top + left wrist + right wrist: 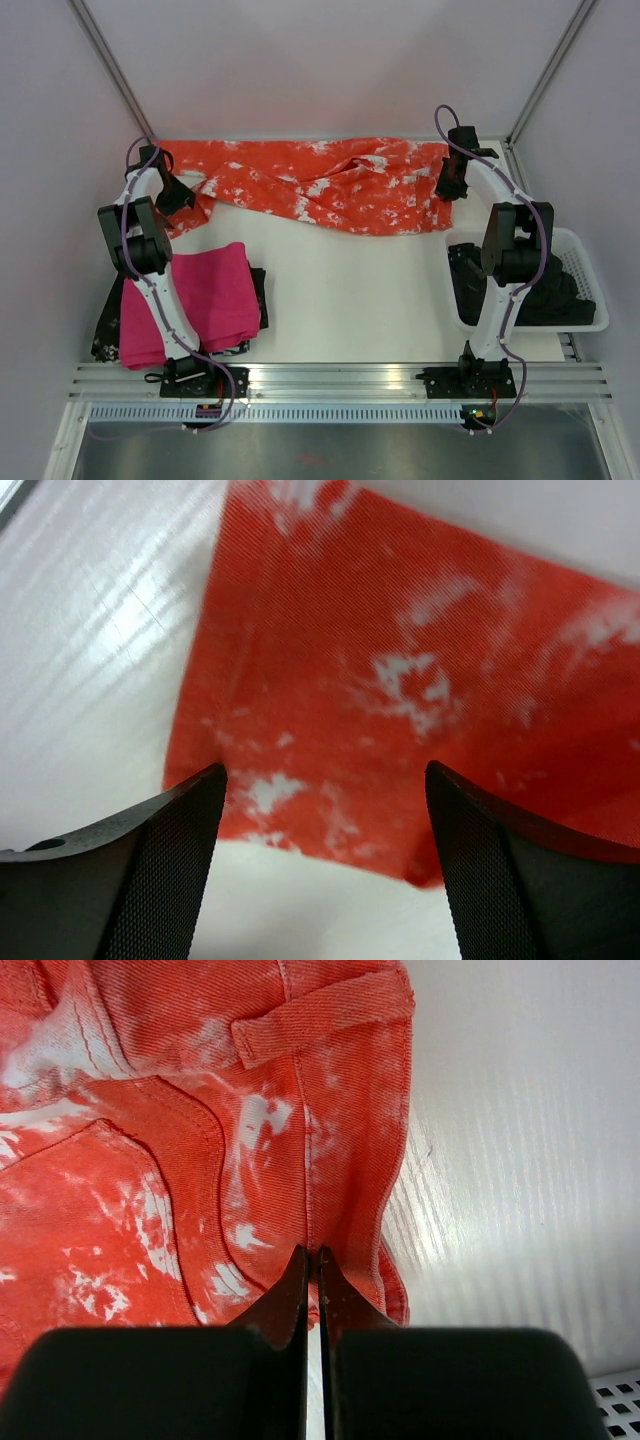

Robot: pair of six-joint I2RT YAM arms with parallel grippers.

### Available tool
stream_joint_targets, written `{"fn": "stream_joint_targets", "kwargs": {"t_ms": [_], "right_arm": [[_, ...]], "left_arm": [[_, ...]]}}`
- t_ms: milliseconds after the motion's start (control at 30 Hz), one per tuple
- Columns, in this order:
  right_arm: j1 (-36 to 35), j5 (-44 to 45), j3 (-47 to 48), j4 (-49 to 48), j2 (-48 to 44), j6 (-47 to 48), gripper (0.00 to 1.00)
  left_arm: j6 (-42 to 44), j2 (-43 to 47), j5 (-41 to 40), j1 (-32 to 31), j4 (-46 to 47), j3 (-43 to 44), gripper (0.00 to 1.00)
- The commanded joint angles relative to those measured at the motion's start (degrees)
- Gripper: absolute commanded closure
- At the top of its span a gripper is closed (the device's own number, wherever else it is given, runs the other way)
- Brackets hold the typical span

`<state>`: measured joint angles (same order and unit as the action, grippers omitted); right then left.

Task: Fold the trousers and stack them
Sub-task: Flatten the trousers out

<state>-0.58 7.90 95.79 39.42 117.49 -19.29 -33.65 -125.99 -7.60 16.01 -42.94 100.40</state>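
Note:
The orange-red trousers (330,185) with white blotches lie stretched left to right along the back of the table, crumpled in the middle. My left gripper (175,195) hangs open just above the left leg end; the left wrist view shows its jaws (325,770) wide apart over the cloth's hem (400,680), with nothing between them. My right gripper (452,180) is at the right, waist end. In the right wrist view its jaws (312,1252) are pressed together on the edge of the waistband (200,1110), beside a belt loop.
A folded magenta cloth (200,300) lies at the front left on a dark garment (105,330). A white basket (590,300) holding dark clothes (550,295) stands at the right, and its corner shows in the right wrist view (620,1400).

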Motion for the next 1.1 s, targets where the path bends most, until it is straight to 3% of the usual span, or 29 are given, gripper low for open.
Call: {"fn": "stream_joint_targets", "kwargs": {"t_ms": [0,133,333,400,433,467,567,800,1067], "right_arm": [[0.0,0.9,0.6,-0.7,-1.2,-0.9,1.00],[-0.1,1.6,0.0,-0.8,-1.3,-1.7,1.00],[0.0,1.9,-0.4,-0.9,-0.7,-3.1,1.00],[0.0,1.9,-0.2,-0.6,-0.3,-3.3,1.00],[0.0,2.1,0.0,-0.4,-0.2,-3.2,1.00],[0.0,2.3,0.2,-0.3,-0.2,-3.2,1.00],[-0.1,3.3,0.6,-0.2,-0.2,-3.2,1.00],[2.8,3.4,3.0,-0.3,-1.3,-2.3,1.00],[5.5,4.1,9.5,1.0,-2.0,0.1,1.00]], "left_arm": [[-0.8,-2.6,-2.4,1.6,2.9,1.9,0.15],[0.9,-3.1,-3.5,3.6,1.8,1.7,0.16],[2.0,-6.5,-1.7,4.6,0.8,2.8,0.27],[2.4,-7.9,-1.3,4.6,0.2,3.6,0.42],[2.8,-8.1,-1.4,4.6,-0.2,3.7,0.52],[3.1,-8.3,-1.5,4.6,-0.4,4.2,0.72],[5.3,-9.0,-1.9,4.6,-1.9,6.6,0.98],[10.4,-7.7,-7.7,4.6,-1.6,10.6,0.98],[20.2,2.4,-8.6,4.6,6.0,13.1,0.98]]}}
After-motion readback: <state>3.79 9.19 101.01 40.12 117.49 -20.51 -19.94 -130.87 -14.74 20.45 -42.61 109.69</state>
